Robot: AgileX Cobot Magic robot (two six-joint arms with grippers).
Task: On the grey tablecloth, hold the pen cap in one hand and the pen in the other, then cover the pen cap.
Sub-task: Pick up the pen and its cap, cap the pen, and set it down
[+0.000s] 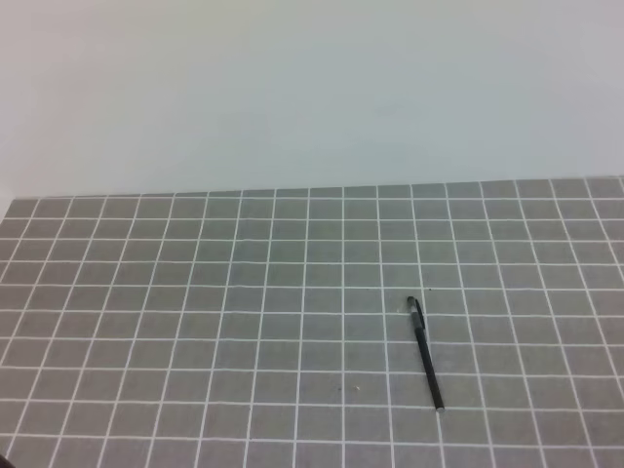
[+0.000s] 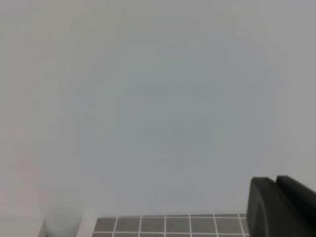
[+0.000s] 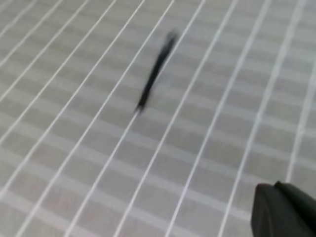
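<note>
The long slim black pen [image 1: 425, 353] lies flat on the grey grid-lined tablecloth [image 1: 195, 322], right of centre, plain black end toward the near edge. Its far end looks capped. Both dark end effectors, left [image 2: 284, 207] and right [image 3: 284, 210], are pressed together, holding nothing, well apart from it.

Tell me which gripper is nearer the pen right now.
Right, as far as the views show. The right gripper looks down on the pen lying apart from it on the grey tablecloth. The left gripper faces the wall, with no pen in its view.
</note>
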